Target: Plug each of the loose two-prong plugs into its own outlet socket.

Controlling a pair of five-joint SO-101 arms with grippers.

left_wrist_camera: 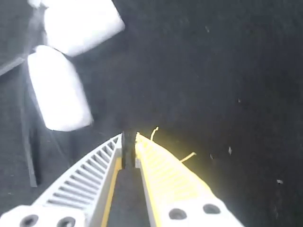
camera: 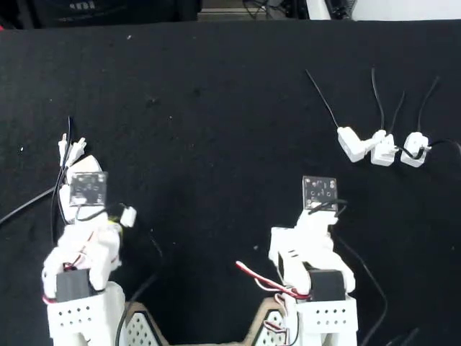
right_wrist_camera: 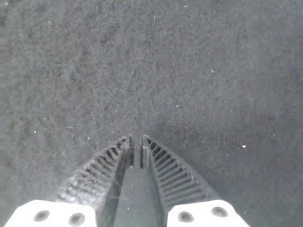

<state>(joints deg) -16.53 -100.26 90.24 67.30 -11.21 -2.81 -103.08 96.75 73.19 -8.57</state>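
left arm's fingers (left_wrist_camera: pixel 156 165) are sitting pressed together tip to tip, hanging over the black counter (left_wrist_camera: pixel 213 71). Just past the tips and off to one side, two white plug pieces (left_wrist_camera: pixel 59 90) are lying close together, not touching the fingers. right arm's fingers (right_wrist_camera: pixel 173 172) are sitting closed too, with a hairline slit between the tips, pointing down at bare counter. In the high view the left arm (camera: pixel 79 252) is sitting lower left, with the white pair lying at the left of frame just above its wrist camera. The right arm (camera: pixel 313 267) is sitting lower centre-right. Upper right of frame, well apart from both arms, three more white plug/socket pieces (camera: pixel 383 148) are lying in a row, touching or nearly so, with thin black cords (camera: pixel 320 94) trailing upward. Can't tell which are plugs and which are sockets.
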